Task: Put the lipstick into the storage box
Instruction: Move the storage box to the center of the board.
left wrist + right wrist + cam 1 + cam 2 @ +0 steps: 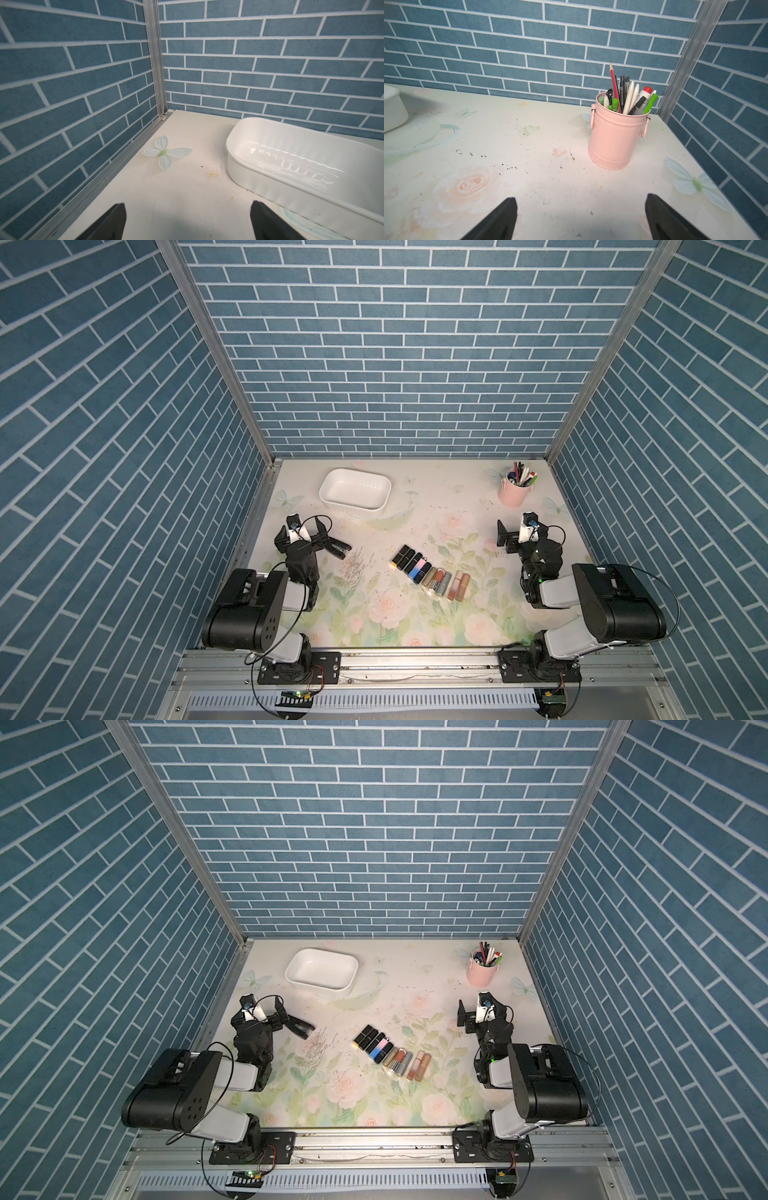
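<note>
the lipsticks [428, 574] are laid in a row near the middle of the table [457, 506], well apart from the storage box [355, 491], which is set toward 11 o'clock. the left claw [188, 203] and the right claw [581, 197] are both held spread wide

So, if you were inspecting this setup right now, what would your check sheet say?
Surface: floral-print table, scuffed, with small dark specks.
Job's things: white storage box empty, far left; lipsticks lying in a row mid-table, none in the box.
Clutter: pink pen cup, upright, full of pens, far right.
End effectors: left end effector open, empty, near the box; right end effector open, empty, facing the pen cup.
Cables: thin black cable loops at each wrist; no snag seen.
Surroundings: blue brick-pattern walls on three sides; aluminium posts in the corners.
</note>
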Available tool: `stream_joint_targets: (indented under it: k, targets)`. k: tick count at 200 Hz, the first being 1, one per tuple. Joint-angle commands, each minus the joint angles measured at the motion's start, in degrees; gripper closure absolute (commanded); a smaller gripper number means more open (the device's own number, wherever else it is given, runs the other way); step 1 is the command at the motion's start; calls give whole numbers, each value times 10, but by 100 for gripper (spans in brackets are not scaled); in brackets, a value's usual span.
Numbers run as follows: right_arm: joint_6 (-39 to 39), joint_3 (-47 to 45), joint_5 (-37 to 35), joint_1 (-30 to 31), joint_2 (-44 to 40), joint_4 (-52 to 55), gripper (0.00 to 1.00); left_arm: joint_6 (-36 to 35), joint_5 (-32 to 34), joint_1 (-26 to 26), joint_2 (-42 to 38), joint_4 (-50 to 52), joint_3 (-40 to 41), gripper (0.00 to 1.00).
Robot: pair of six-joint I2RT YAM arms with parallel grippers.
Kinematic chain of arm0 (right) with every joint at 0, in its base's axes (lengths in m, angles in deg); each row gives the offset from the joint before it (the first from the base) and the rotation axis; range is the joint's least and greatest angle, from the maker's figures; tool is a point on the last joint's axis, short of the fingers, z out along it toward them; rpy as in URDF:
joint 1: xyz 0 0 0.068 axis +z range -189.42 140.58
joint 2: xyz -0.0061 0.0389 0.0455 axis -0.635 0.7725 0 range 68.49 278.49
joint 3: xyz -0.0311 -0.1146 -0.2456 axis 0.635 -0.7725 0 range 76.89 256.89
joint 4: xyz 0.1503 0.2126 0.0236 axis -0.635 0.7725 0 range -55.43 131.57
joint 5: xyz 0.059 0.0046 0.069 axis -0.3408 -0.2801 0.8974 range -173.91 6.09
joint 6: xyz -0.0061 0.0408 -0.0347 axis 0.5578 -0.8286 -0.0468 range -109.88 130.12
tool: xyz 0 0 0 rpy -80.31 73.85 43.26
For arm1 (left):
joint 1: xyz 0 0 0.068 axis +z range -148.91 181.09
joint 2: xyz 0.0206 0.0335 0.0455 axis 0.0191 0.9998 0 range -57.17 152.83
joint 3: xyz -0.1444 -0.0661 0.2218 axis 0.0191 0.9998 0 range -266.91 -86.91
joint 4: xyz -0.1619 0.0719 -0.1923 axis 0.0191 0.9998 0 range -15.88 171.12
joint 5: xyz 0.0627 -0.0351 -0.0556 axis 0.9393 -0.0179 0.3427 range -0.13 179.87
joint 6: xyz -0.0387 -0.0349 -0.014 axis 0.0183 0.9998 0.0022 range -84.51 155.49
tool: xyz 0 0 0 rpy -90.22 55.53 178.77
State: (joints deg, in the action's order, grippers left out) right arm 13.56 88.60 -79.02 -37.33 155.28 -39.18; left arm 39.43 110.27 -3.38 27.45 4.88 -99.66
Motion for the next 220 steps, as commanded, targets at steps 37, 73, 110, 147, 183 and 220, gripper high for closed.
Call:
stream_joint_targets:
  k: [37, 73, 110, 147, 183, 220]
  targets:
    - [-64, 64, -104, -2, -129, 212, 0, 30, 42, 2, -73, 254, -140, 1]
    - [-161, 179, -86, -4, -148, 440, 0, 64, 21, 2, -107, 354, -194, 0]
    - [-229, 262, 55, 2, -140, 542, 6, 99, -42, 2, -117, 490, -282, 0]
    - [-273, 322, 81, 68, -137, 614, 7, 107, -180, 2, -93, 581, -359, 0]
    - [-283, 396, 72, 136, -123, 703, 2, 118, -300, 0, -73, 606, -394, 0]
    - [-335, 431, 57, 157, -101, 746, 0, 99, -333, -30, -56, 646, -426, 0]
